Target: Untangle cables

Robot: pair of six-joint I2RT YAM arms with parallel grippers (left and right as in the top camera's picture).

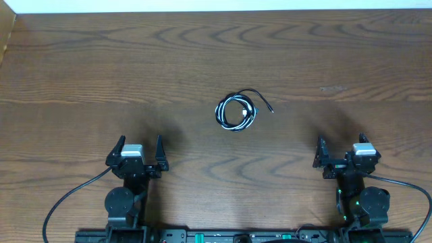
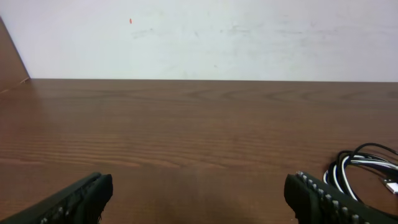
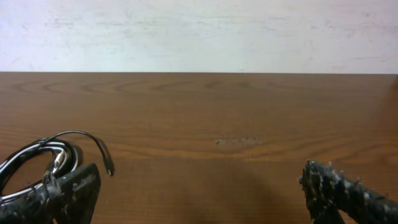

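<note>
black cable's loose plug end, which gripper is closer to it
Right. The right gripper is below-right of the plug end in the overhead view; the left gripper is farther, below-left past the coiled cables.

We find one obstacle on the worktop [image 1: 81, 67]: the coiled cables [image 1: 236, 112], about midway between the left and right edges. Bare wood rings them, so we have open approaches from every edge and corner.
</note>
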